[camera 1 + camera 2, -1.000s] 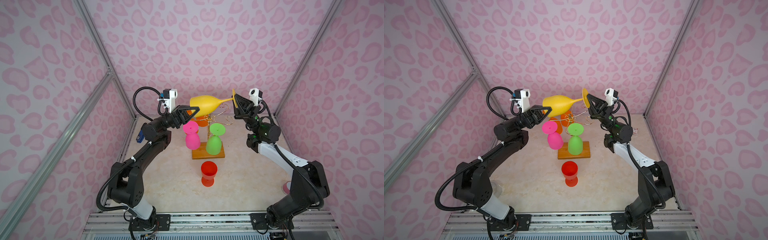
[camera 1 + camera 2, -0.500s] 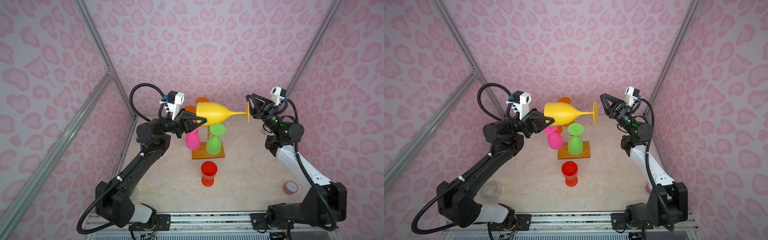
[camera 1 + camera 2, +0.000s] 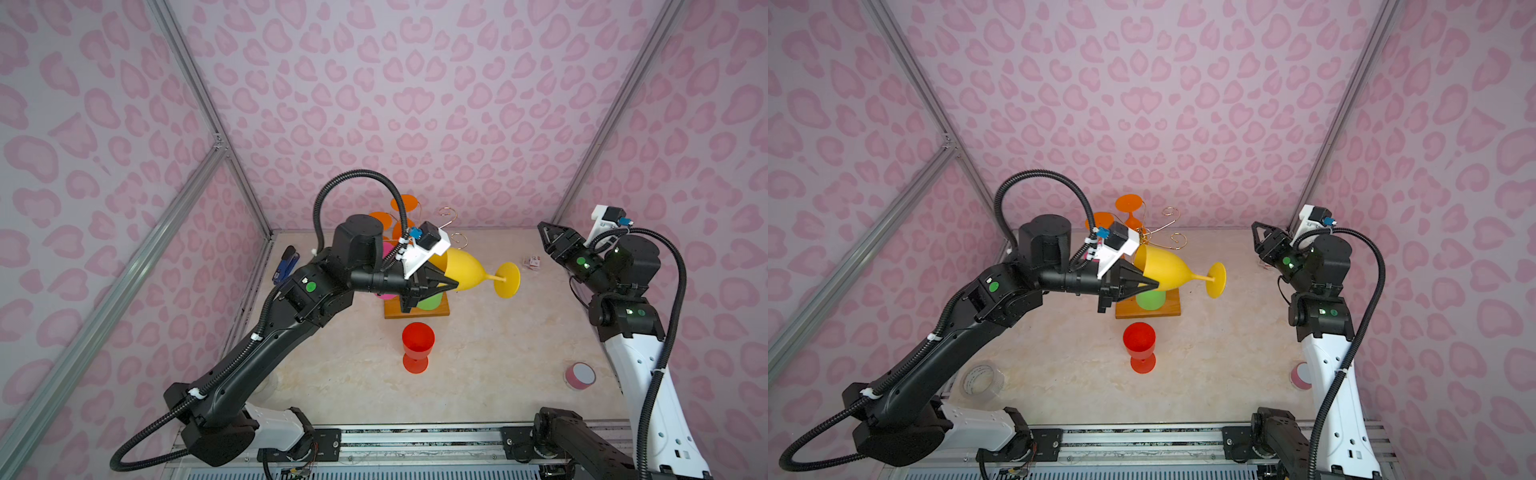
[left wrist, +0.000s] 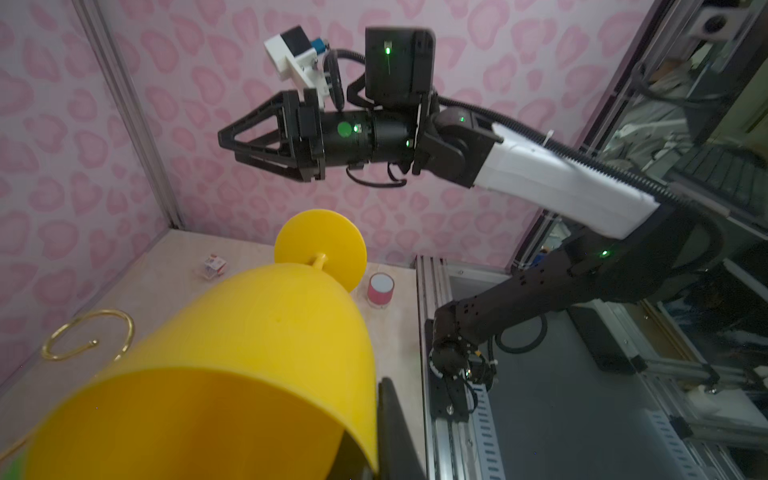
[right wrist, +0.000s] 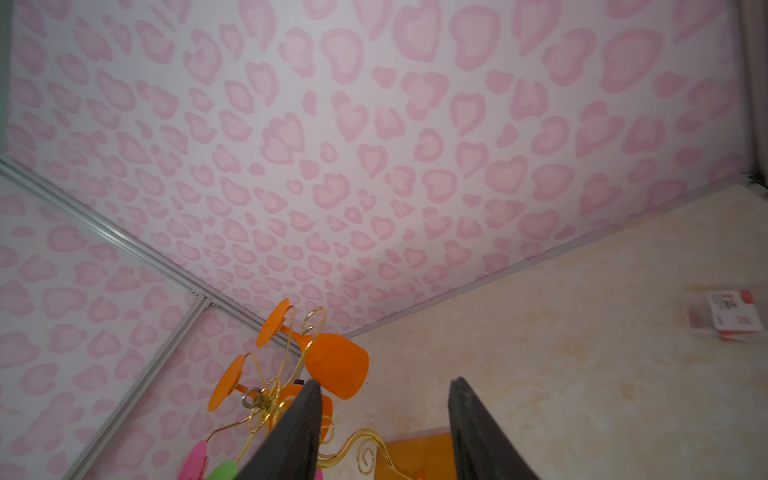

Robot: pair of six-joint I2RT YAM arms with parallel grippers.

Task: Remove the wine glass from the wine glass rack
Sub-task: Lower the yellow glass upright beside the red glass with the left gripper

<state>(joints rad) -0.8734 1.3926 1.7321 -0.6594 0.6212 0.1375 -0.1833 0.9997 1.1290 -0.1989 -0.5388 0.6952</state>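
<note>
Nearest the rail, one red wine glass [image 3: 417, 343] stands upright on the table, below and short of the left gripper [image 3: 1155, 284]. That gripper's fingers are clamped on the bowl rim of the one yellow wine glass [image 3: 465, 270]. The glass hangs in the air on its side, clear of the rack, with its foot pointing away from the left fingertips toward the right gripper [image 3: 542, 229].

The left wrist view shows the right fingers [image 4: 228, 139] seen side-on, spread apart and holding nothing (the right wrist view shows the same bare gap).

Just beyond and beneath the left fingers stands the wine glass rack [image 3: 1173, 308], with one green wine glass [image 3: 1149, 300] over its wooden base. One pink wine glass [image 5: 194, 460] shows plainly in no view; the left arm mostly hides it from above. Farthest from both sets of fingers, two orange wine glasses [image 3: 404, 203] hang from the gold spirals.
</note>
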